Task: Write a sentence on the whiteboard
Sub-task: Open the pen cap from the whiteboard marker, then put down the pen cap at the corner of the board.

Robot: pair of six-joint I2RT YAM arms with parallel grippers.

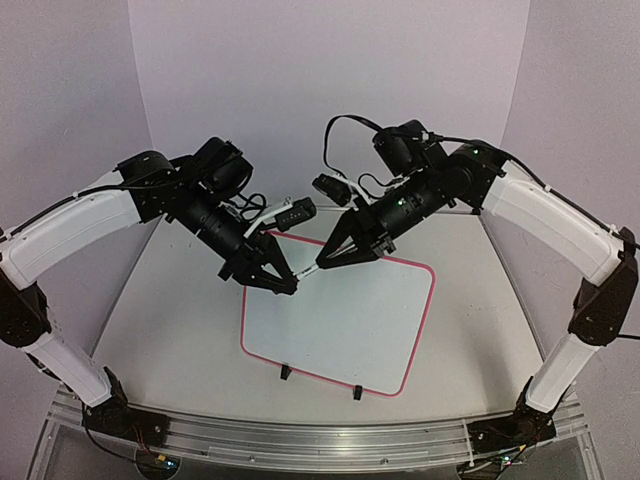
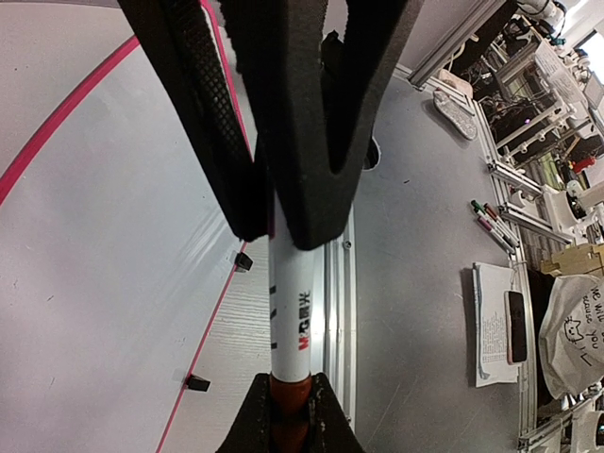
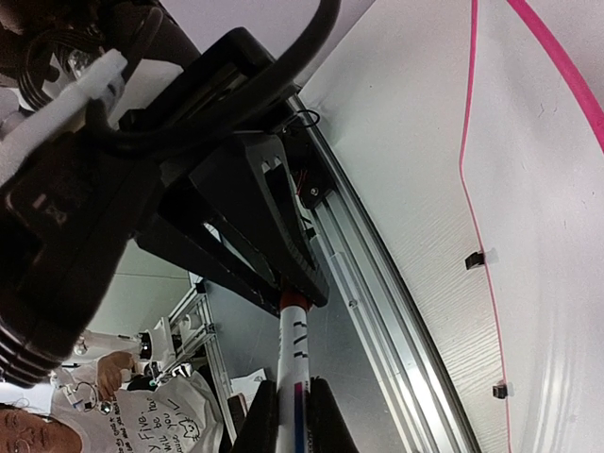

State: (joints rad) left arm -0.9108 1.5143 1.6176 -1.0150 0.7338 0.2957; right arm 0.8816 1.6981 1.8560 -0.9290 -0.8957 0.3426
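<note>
Pinching a marker (image 2: 291,321) from both ends, left fingers (image 2: 203,113) clamped on its red end and right fingers (image 3: 262,429) on its white barrel, likely to pull off a cap. Hovering over the far edge of the blank whiteboard (image 1: 350,320), flat on the table (image 1: 170,300).

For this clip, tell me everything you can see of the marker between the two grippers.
The marker is a slim white barrel, plastic by its look, with red and black print and a red end. Both arms hold it in the air: the left gripper is shut on the red end, the right gripper on the white barrel. It lies tilted over the far left corner of the whiteboard and seems not to touch it. Its tip is hidden.
</note>
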